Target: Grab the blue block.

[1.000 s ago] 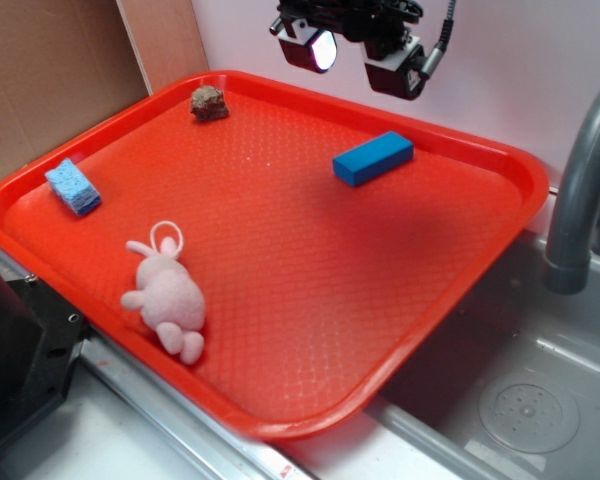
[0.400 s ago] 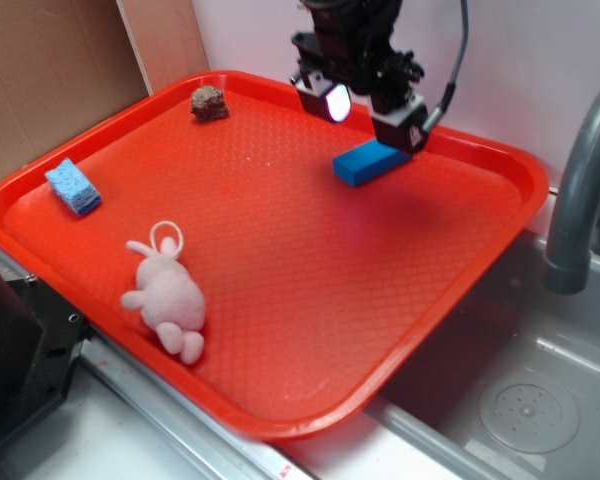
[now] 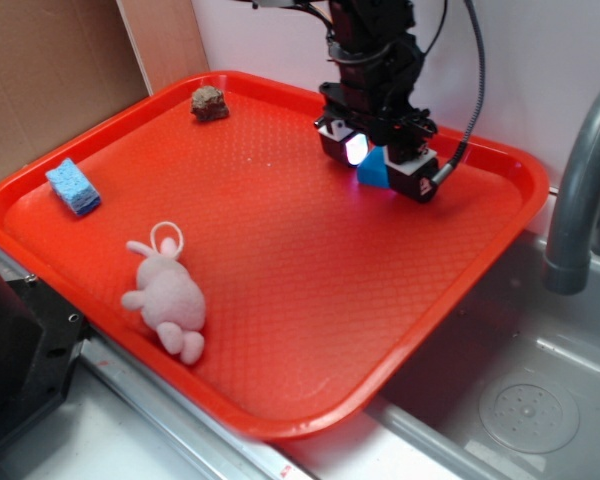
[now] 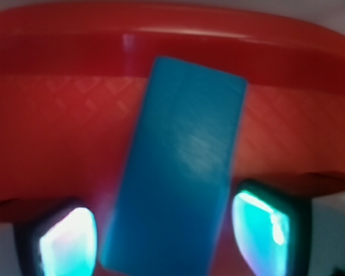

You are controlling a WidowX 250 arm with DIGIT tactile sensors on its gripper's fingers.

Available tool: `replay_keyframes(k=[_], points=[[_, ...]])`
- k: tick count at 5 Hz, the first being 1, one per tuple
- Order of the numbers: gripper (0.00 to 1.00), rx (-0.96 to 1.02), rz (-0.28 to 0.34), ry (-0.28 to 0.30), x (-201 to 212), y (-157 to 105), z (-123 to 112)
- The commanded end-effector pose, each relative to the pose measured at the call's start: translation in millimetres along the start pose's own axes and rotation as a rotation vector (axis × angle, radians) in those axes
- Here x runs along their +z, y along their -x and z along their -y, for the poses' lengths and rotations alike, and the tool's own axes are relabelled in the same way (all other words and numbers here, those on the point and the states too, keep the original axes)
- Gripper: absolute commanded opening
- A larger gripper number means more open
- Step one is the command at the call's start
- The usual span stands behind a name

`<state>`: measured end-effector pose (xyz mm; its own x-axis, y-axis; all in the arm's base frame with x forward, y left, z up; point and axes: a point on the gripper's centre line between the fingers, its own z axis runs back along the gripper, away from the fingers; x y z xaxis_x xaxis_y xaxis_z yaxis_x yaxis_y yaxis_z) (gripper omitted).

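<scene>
The blue block [image 4: 181,167] lies flat on the red tray [image 3: 280,270] near its far rim, long and slightly tilted in the wrist view. My gripper [image 4: 164,238] is lowered around it and stands open, one glowing pad [image 4: 66,241] on its left and the other [image 4: 259,227] on its right, with small gaps to the block's sides. In the exterior view my gripper [image 3: 378,167] hides most of the blue block [image 3: 371,172]; only a small piece shows between the fingers.
A sky-blue sponge [image 3: 73,187] lies at the tray's left edge. A pink plush bunny [image 3: 165,293] sits at the front left, a brown lump [image 3: 209,103] at the far corner. A grey faucet [image 3: 580,190] and sink [image 3: 520,400] are to the right.
My gripper has come down from above the tray's far rim and now straddles the blue block, staying open. The block has not moved.
</scene>
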<state>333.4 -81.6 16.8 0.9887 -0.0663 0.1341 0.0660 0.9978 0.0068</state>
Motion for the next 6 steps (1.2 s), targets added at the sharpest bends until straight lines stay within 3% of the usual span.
replay_keyframes(k=[1,3,4,5,6], points=[[0.00,0.012,-0.048,-0.059,-6.7,-3.3,-6.5],[0.00,0.191,-0.018,-0.055,74.4,34.1,-0.9],[0.00,0.306,0.078,-0.046,124.4,51.0,-9.5],[0.00,0.483,0.168,0.005,174.8,74.3,-37.5],[0.00,0.542,0.166,-0.001,219.2,82.3,-51.2]])
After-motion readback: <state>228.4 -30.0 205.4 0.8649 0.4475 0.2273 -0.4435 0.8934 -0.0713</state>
